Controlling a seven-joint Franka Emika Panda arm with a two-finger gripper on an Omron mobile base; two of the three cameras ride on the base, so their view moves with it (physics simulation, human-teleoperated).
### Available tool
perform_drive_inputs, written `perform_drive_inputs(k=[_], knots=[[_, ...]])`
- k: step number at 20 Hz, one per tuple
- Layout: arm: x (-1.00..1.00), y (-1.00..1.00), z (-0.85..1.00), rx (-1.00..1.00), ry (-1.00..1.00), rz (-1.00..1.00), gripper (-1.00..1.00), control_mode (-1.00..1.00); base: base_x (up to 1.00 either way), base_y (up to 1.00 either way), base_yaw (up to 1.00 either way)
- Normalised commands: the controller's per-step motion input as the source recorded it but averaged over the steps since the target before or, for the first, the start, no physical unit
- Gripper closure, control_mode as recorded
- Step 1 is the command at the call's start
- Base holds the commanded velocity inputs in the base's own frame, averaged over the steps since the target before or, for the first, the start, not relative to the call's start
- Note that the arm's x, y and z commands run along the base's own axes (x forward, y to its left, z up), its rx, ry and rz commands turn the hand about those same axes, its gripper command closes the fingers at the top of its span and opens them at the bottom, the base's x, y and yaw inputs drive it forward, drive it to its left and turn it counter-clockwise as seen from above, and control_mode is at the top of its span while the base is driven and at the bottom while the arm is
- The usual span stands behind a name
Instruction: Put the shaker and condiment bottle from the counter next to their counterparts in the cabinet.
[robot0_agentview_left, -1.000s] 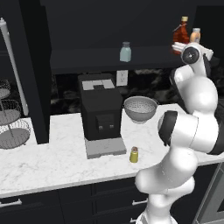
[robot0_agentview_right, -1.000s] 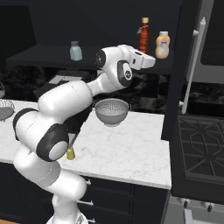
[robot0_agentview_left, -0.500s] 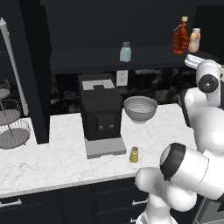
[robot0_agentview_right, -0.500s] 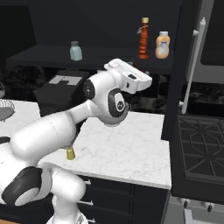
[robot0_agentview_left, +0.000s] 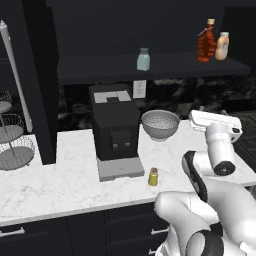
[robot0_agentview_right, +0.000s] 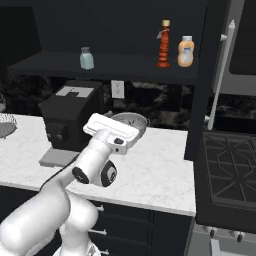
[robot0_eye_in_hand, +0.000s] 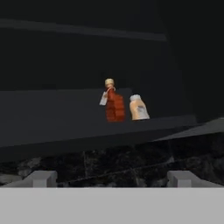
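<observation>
Standing wide apart, the jaws of the gripper (robot0_eye_in_hand: 112, 177) hold nothing and touch nothing; in the hand view the two fingertips (robot0_eye_in_hand: 41, 178) sit far to either side at the bottom edge, aimed up at the shelf from below. The white hand (robot0_agentview_left: 216, 121) hangs over the counter (robot0_agentview_left: 60, 182) near the colander (robot0_agentview_left: 160, 123), well below the cabinet (robot0_agentview_left: 100, 67).

Counts:
- One red bottle (robot0_agentview_left: 205, 42), upright on the shelf at its right end, just beside the orange bottle (robot0_agentview_left: 222, 46), which stands on its right. From the hand view the pair look close together, red bottle (robot0_eye_in_hand: 114, 105) left, orange bottle (robot0_eye_in_hand: 138, 108) right; whether they touch I cannot tell.
- One orange bottle, white cap, upright.
- One yellow shaker (robot0_agentview_left: 153, 177), upright on the counter in front of the coffee machine (robot0_agentview_left: 114, 130), just off the right corner of its drip tray, apart from it.
- One glass shaker (robot0_agentview_left: 143, 59), upright mid-shelf, well apart from the two bottles.
- One colander, on the counter right of the coffee machine.
- One coffee machine, black, against the back wall.
- One wire rack (robot0_agentview_left: 12, 140), at the counter's left end; three tiers show.
- One stove (robot0_agentview_right: 230, 172), right of the counter in the right base view.
- One wall outlet (robot0_agentview_left: 139, 89), on the back wall just right of the coffee machine.
</observation>
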Motion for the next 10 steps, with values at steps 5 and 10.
perform_drive_inputs(k=[5, 10], knots=[[0.26, 0.16, -0.48, -0.07, 0.11, 0.34, -1.00, -1.00, 0.00, 0.00, 0.00], [0.20, 0.04, -0.56, -0.01, 0.03, 0.54, -1.00, -1.00, 0.00, 0.00, 0.00]])
